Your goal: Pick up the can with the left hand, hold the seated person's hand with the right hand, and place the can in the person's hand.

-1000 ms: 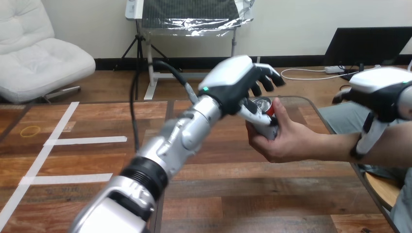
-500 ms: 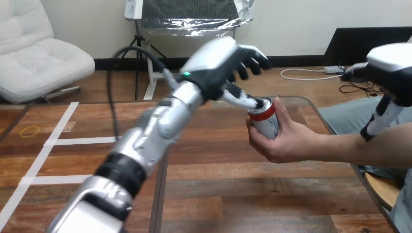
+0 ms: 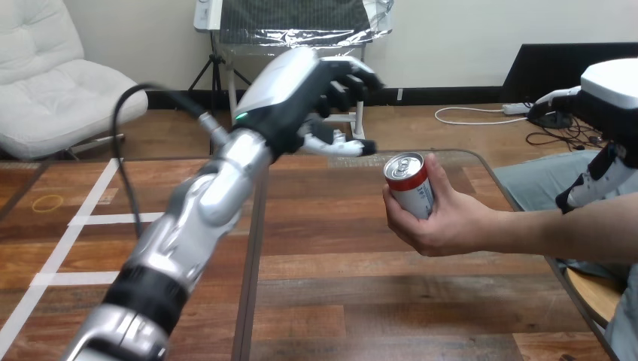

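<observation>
A red and silver can (image 3: 410, 184) stands upright in the person's hand (image 3: 444, 222), which comes in from the right and grips it above the table. My left hand (image 3: 301, 98) hovers up and to the left of the can, open with relaxed fingers and holding nothing; its thumb (image 3: 350, 147) points towards the can with a gap between them. At the right edge my right hand (image 3: 609, 105) is above the person's forearm (image 3: 572, 229), open, and one finger (image 3: 590, 184) hangs down just over the arm.
The wooden table (image 3: 338, 286) has a dark seam down its middle and white tape lines (image 3: 120, 218) at the left. Its right edge (image 3: 519, 203) runs beside the person's lap.
My left hand has let go of the can and drawn back up and left. The can stays in the person's hand. My right hand has risen higher over the person's forearm.
</observation>
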You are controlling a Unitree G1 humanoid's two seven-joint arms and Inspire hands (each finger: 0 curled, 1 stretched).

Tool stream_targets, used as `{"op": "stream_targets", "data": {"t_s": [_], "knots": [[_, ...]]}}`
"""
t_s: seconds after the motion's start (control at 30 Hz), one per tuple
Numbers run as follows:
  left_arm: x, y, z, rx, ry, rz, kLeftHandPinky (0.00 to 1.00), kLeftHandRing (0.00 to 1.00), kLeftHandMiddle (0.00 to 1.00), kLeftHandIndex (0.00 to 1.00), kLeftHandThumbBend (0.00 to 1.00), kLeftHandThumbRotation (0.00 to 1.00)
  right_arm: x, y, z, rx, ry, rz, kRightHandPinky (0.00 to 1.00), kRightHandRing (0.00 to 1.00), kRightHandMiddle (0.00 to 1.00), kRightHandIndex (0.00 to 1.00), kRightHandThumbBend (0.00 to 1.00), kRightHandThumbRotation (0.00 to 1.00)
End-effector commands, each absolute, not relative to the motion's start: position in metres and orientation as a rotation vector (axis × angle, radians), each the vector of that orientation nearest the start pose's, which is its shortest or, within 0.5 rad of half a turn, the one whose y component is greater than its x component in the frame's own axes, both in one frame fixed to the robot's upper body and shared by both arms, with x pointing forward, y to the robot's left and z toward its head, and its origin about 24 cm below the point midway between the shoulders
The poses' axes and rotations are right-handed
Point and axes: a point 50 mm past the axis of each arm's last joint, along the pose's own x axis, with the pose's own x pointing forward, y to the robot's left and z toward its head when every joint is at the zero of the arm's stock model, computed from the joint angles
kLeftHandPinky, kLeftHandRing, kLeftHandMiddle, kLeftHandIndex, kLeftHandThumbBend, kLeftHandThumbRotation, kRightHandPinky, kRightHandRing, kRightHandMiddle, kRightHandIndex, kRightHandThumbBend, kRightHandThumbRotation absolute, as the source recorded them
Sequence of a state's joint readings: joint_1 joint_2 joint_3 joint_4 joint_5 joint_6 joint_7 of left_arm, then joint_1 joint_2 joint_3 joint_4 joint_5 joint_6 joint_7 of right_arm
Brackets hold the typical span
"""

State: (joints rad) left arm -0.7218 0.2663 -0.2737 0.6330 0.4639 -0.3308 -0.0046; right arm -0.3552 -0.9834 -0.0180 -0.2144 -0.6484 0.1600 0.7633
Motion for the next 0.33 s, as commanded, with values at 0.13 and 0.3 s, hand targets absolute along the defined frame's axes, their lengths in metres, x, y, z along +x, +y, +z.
{"op": "stream_targets", "data": {"t_s": [0.13,0.3], "knots": [[0.348,0.119,0.140,0.757,-0.499,-0.308,0.56,0.64,0.68,0.68,0.65,0.03,0.260,-0.246,0.236,-1.554,-0.016,0.178,0.78,0.87,0.88,0.83,0.67,0.02],[0.336,0.125,0.135,0.664,-0.513,-0.276,0.58,0.66,0.69,0.68,0.64,0.03,0.248,-0.240,0.231,-1.469,-0.130,0.147,0.73,0.84,0.86,0.81,0.66,0.01]]}}
